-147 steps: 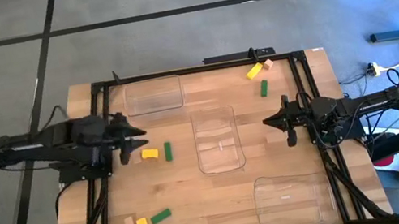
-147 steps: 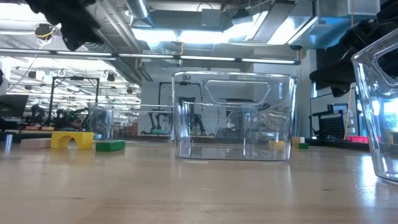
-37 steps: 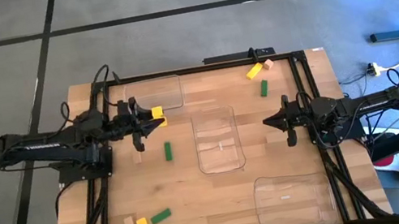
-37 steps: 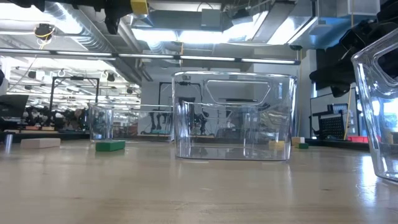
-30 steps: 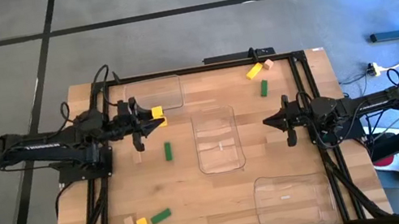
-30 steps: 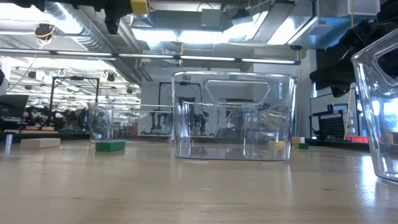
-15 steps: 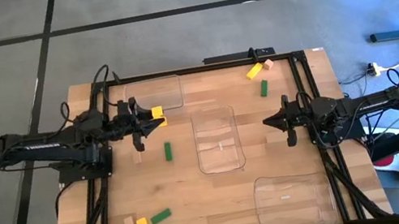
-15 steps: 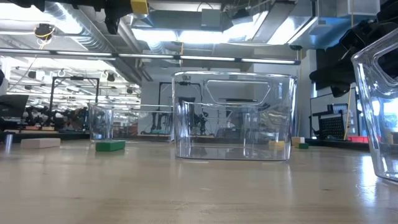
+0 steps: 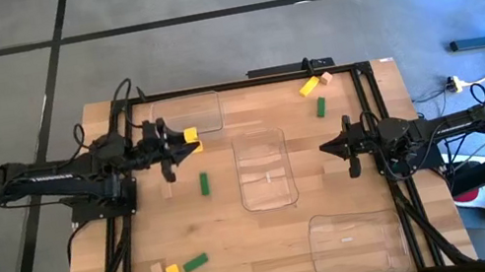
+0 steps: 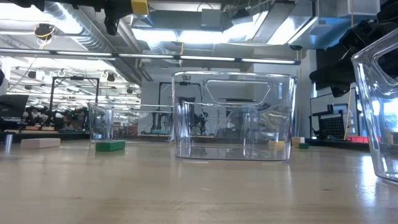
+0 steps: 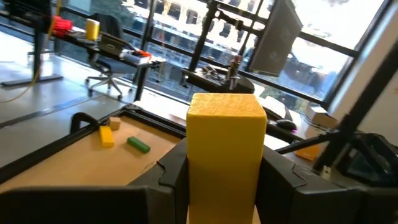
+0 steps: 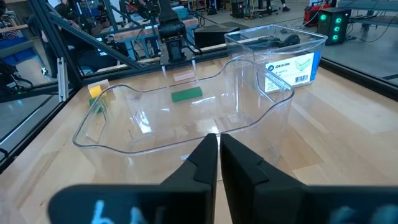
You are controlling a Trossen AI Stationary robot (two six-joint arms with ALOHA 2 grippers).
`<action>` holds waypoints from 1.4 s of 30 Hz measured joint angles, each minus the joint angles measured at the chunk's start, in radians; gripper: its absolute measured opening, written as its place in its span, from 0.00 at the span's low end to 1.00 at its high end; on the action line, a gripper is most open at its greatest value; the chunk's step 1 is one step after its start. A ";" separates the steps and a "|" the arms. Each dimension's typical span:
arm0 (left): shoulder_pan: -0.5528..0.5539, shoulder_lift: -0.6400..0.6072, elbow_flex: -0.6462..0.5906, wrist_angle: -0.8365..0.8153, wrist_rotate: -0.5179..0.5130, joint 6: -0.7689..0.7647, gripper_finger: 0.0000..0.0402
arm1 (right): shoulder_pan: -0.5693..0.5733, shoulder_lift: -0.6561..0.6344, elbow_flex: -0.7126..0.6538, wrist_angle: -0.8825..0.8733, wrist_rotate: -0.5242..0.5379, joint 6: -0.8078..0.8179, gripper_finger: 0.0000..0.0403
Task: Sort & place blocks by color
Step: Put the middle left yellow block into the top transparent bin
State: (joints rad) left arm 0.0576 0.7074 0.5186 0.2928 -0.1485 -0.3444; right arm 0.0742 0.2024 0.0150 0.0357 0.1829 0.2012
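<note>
Robotics lab: workbenches [image 10: 37, 127], monitor [image 11: 273, 40], office chair [image 11: 106, 78]

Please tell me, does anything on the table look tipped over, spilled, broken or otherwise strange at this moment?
Nothing stands out. The three clear trays stand upright and look empty. Loose blocks lie flat in small groups on the table, unsorted but not spilled. The left gripper holds a yellow block squarely, raised near the far-left tray. The right gripper waits, shut.

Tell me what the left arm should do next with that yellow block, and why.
Probably carry it on over the far-left tray and let go: the left end effector holds the yellow block raised, just short of that tray's near edge, and the tray looks empty.
</note>
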 joint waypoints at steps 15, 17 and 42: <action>0.030 0.010 0.001 -0.014 -0.015 -0.016 0.30 | 0.000 0.000 0.000 0.000 0.000 0.000 0.06; 0.030 0.015 0.001 -0.020 -0.015 -0.020 0.30 | 0.000 0.000 0.000 0.000 0.000 0.000 0.06; 0.078 0.063 0.021 -0.027 -0.017 -0.097 0.30 | 0.000 0.000 0.000 0.000 0.000 0.000 0.06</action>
State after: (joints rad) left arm 0.1352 0.7707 0.5399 0.2657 -0.1658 -0.4413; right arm 0.0744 0.2028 0.0149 0.0360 0.1825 0.2012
